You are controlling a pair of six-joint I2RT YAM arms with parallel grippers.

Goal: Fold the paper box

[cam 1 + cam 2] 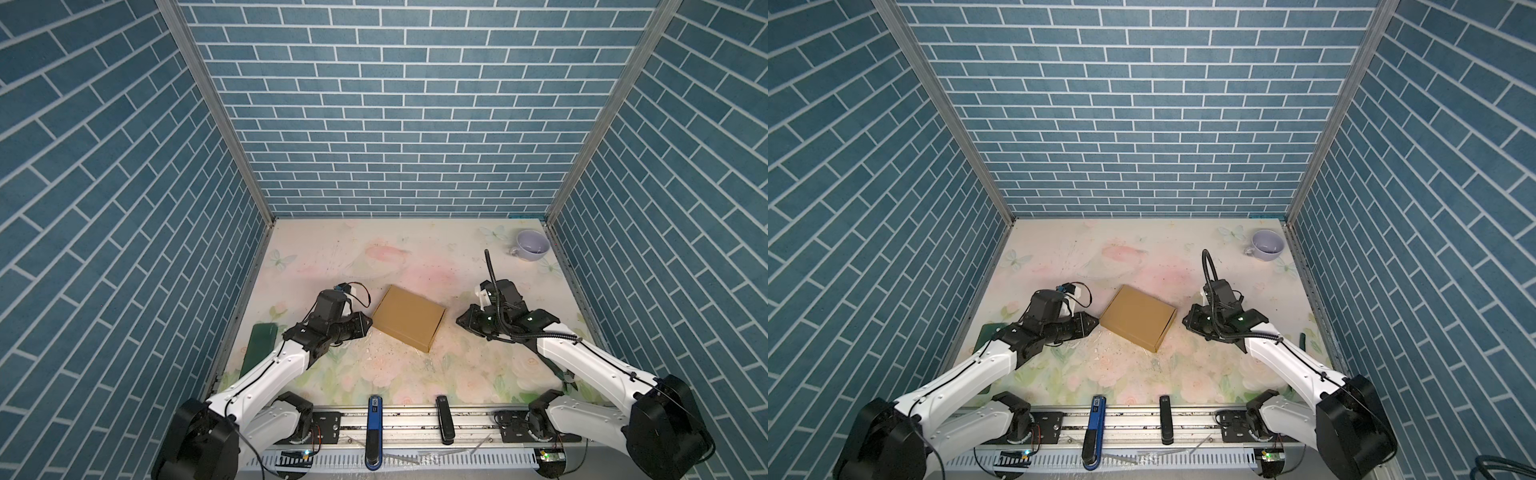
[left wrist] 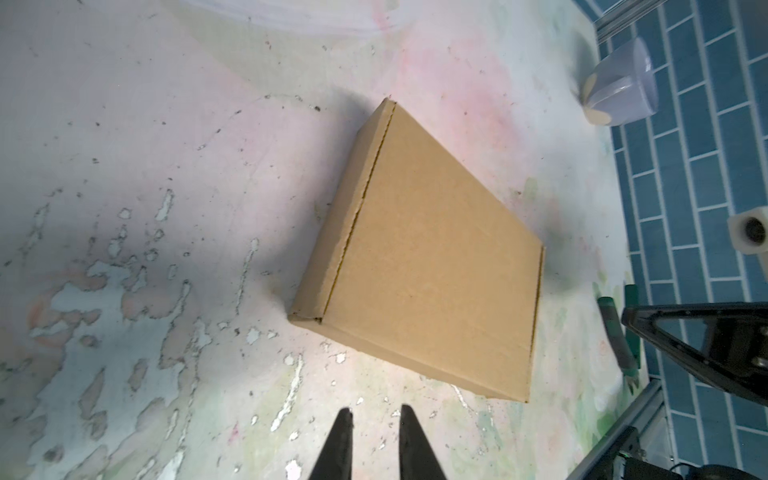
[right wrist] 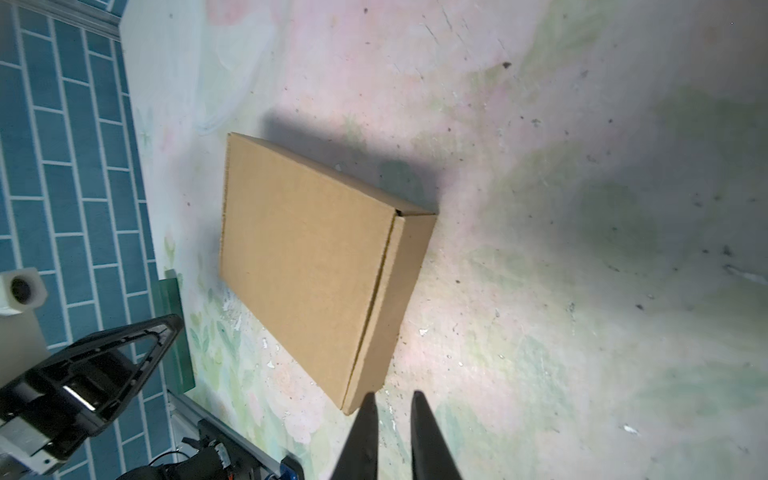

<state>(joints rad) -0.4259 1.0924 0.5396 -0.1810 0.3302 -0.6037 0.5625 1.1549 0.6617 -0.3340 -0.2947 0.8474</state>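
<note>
Paper box (image 1: 409,318) handling starts at the jaws. The left gripper (image 2: 376,411) shows two fingers a narrow gap apart with nothing between them, and the right gripper (image 3: 392,395) looks the same: slightly parted and empty. Outward from there, each gripper's tips sit just beside the box, one on either side, and neither visibly touches it. The box lies flat on the floral table (image 1: 415,257) with its lid down, turned at an angle between the two arms. It looks light and fairly stiff — thin corrugated board that would likely slide under a push and crease under a hard pinch. I'd judge the best hold to be a side wall or the lid's front edge, with the other gripper pressing on top to stop it skating. A lilac cup (image 1: 533,245) stands well apart in the far corner.
</note>
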